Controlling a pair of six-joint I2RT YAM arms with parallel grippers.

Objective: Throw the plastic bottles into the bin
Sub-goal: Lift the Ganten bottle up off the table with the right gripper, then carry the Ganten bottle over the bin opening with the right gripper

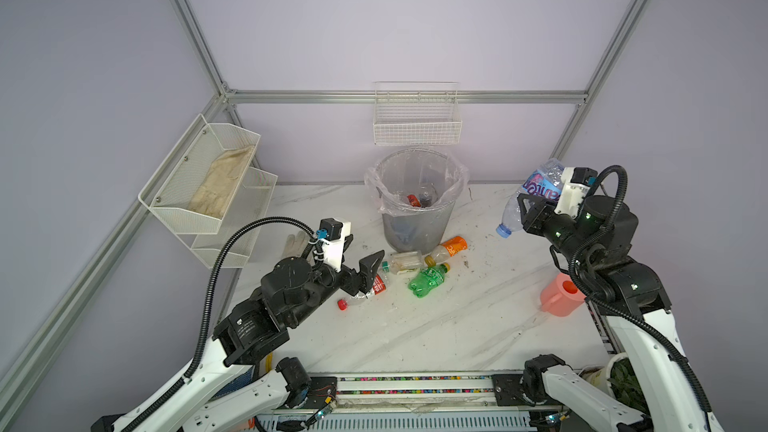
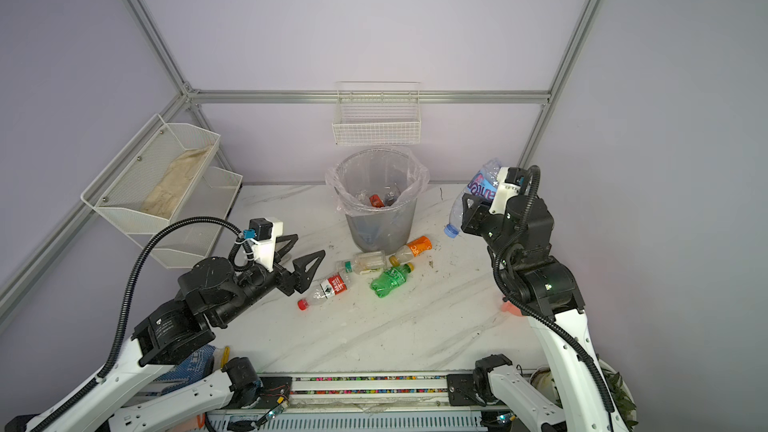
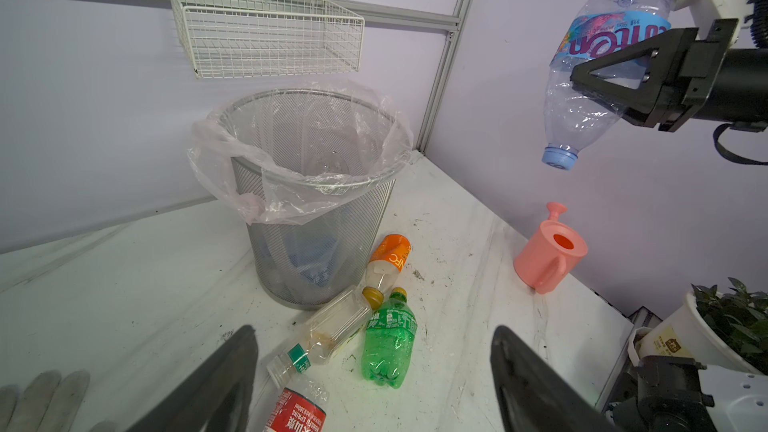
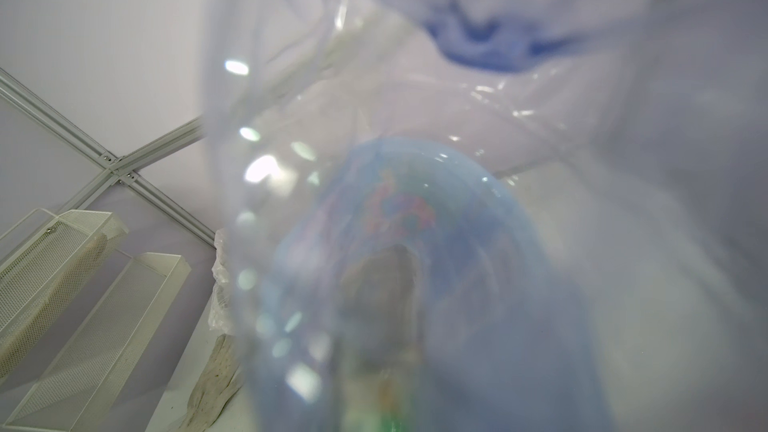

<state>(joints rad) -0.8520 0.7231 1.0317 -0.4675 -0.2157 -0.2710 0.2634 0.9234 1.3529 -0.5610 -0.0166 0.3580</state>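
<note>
Presently, the left gripper [image 2: 306, 248] is found with its jaws wide apart and nothing between them, held well above the red-label bottle [image 2: 328, 288]. That bottle lies on its side on the table [image 2: 415, 326], red cap toward the robot. Its label carries Chinese characters and lettering that appears to read NONGFU SPRING in the left wrist view. Just beside it, a clear square-sided bottle [image 2: 363, 261] with a green-and-white label (text too small to be read) lies near the foot of the bin [image 2: 382, 234]. A green bottle [image 2: 390, 280] and an orange-label bottle [image 2: 411, 250] are noted next. White letters on the latter are only partly legible, perhaps "VFC". At least one bottle is seen inside the bin.

Further right, the right gripper [image 2: 473, 201] is clamped across the middle of the blue-label bottle [image 2: 478, 189], which is held in the air, cap downward, well apart from the bin's rim. Purple lettering on its label is half hidden by a jaw and cannot be read whole.

All bottles are judged empty, light and thin-walled. Walls will buckle under pressure, as the dented held one suggests, and round bodies may roll or slip. A hold across the labelled mid-body is advised, not the neck.
</note>
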